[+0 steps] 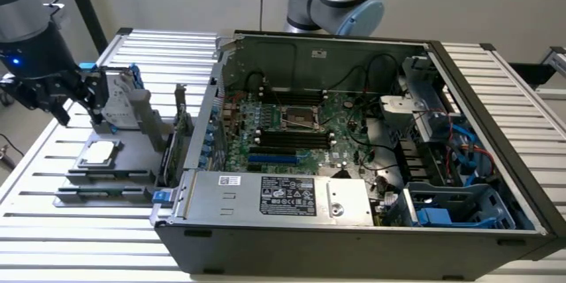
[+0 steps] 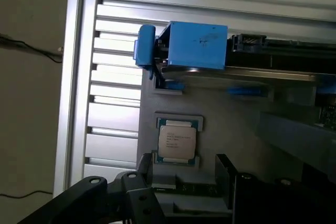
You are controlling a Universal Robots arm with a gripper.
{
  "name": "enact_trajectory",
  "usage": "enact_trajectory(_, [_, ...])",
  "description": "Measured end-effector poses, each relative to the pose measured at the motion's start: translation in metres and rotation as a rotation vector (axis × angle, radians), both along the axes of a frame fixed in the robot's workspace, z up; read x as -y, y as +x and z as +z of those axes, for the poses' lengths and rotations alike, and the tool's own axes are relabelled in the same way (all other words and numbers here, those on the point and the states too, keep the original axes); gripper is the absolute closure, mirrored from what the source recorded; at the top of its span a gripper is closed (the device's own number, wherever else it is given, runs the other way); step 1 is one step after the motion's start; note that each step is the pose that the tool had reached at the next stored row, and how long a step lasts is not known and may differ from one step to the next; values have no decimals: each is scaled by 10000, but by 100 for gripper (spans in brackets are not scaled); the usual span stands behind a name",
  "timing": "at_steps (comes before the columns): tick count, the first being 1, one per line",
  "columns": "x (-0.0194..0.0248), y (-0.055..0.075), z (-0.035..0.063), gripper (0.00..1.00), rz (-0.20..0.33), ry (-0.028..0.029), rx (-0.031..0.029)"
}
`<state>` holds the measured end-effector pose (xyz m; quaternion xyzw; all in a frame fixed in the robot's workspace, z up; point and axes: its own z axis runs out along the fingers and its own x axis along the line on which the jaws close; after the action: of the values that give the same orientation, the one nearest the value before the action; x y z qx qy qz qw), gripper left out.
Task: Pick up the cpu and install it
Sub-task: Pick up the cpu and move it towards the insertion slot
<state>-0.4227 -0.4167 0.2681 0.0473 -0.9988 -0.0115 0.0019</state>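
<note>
1. Over the slatted table (image 1: pixel 53 230), at the exterior view's left, we see the gripper (image 1: pixel 78 112) hovering, jaws apart, holding nothing.
2. The cpu (image 1: pixel 99 152) lies flat in a grey holder (image 1: pixel 142 157) on the table, below the gripper and untouched.
3. An upright drive (image 1: pixel 119 97) with blue brackets stands on the same holder, just behind the cpu.
4. The open case (image 1: pixel 495 130) sits toward the exterior view's right. Its socket (image 1: pixel 301 117) is mid-board, well apart from the cpu.
5. From the wrist, we see the cpu (image 2: pixel 177 141) silver top up, near the dark fingers (image 2: pixel 89 195), with a blue bracket (image 2: pixel 191 45) beyond it.
</note>
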Motion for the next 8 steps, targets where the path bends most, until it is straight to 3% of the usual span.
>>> enact_trajectory(8, [19,0,-144,40,15,-1,-1])
